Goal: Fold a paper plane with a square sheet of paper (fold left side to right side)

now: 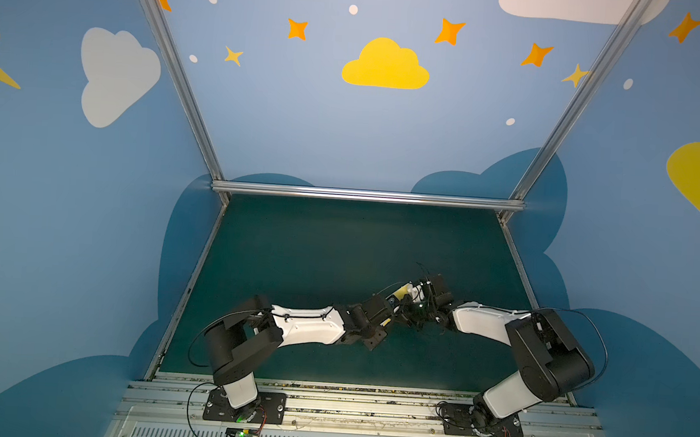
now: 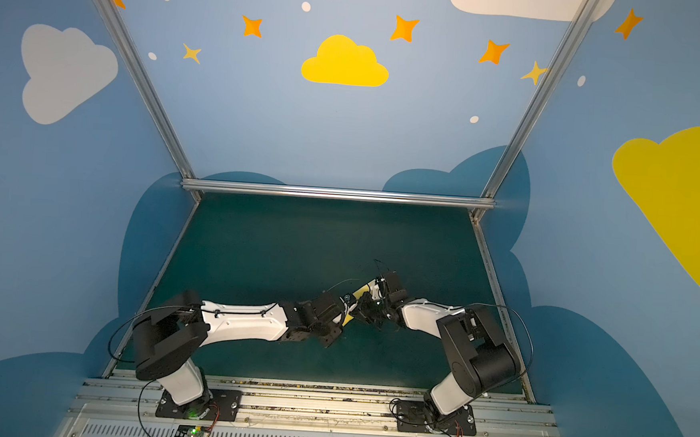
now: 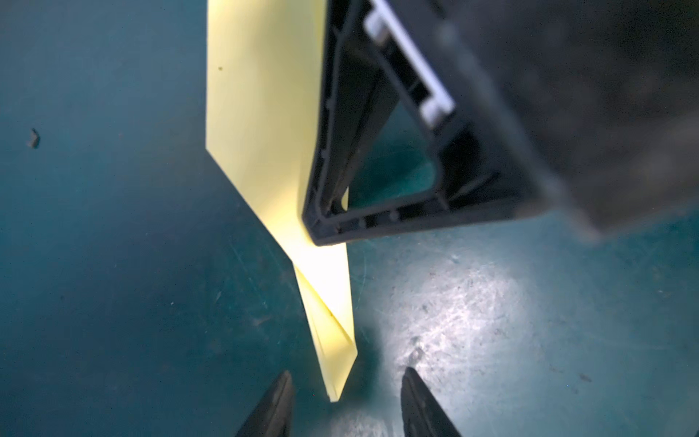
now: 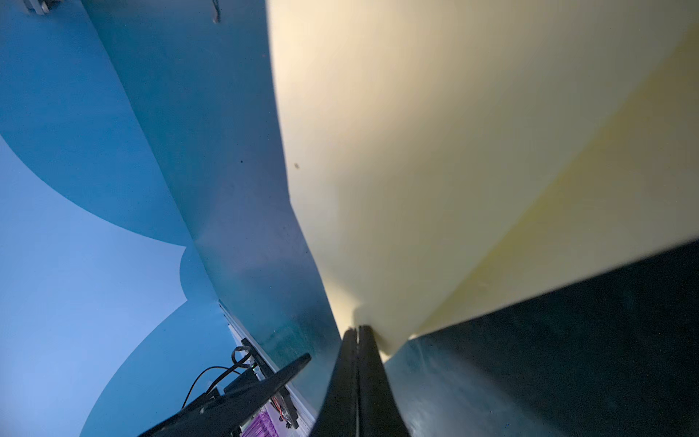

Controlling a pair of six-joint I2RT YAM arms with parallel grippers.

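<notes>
"Left wrist view: what fills it?"

"Mostly the green mat and the black right gripper, with the paper plane (image 3: 264,132) near the middle, pale yellow, folded in layers and narrowing to a point. That point hangs between the two fingers of the left gripper (image 3: 346,406), with the green mat (image 3: 113,246) showing on either side of it."

"So the left gripper is not pinching it?"

"No. Its jaws stand moderately wide apart, and neither finger touches the paper."

"And the right gripper (image 4: 357,335)?"

"It has the hold. In the right wrist view its jaws are pressed tight together on an edge of the paper plane, and the sheet spreads away from the closed tips. The left wrist view shows the same black gripper against the paper's long side."

"Where does the paper plane sit relative to the mat?"

"Both top views show only small yellow slivers of the paper plane (image 1: 402,291) (image 2: 362,289) between the two wrists. It is over the mat's near half, a little right of the mat's middle. Whether any part rests on the mat cannot be told."
</notes>
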